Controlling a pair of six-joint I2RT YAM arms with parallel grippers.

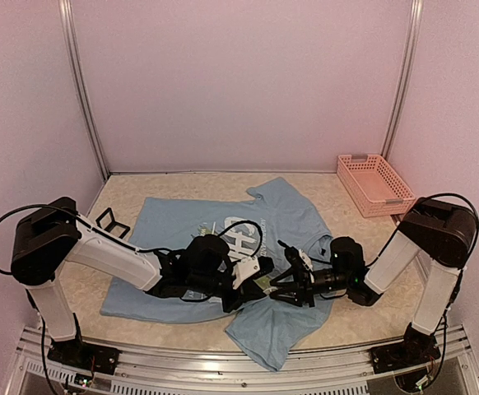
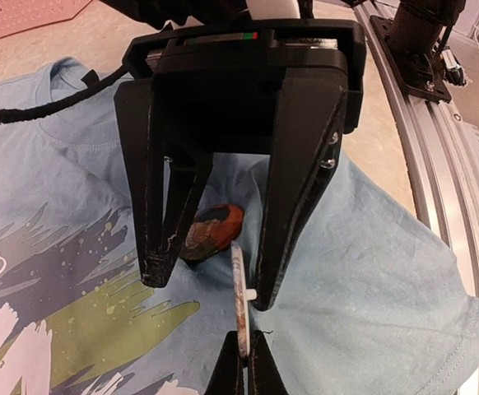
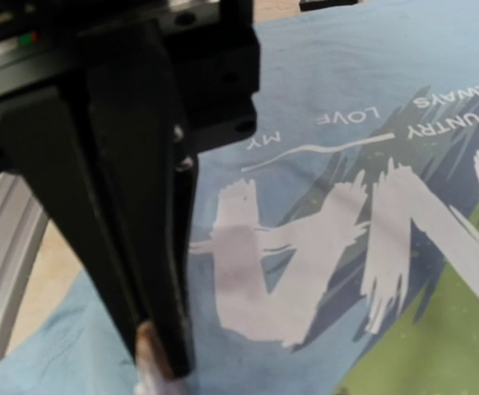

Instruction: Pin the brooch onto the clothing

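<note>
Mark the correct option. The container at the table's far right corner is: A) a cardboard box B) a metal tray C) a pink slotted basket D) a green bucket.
C: a pink basket with slotted walls stands off to the right of the light blue T-shirt.

The T-shirt [image 1: 182, 222] lies on the table [image 1: 182, 185], basket [image 1: 375, 183] behind right.

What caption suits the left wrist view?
Left fingers pinch a thin pale strip over the light blue printed T-shirt; right fingers straddle a reddish-brown rounded piece.
</note>
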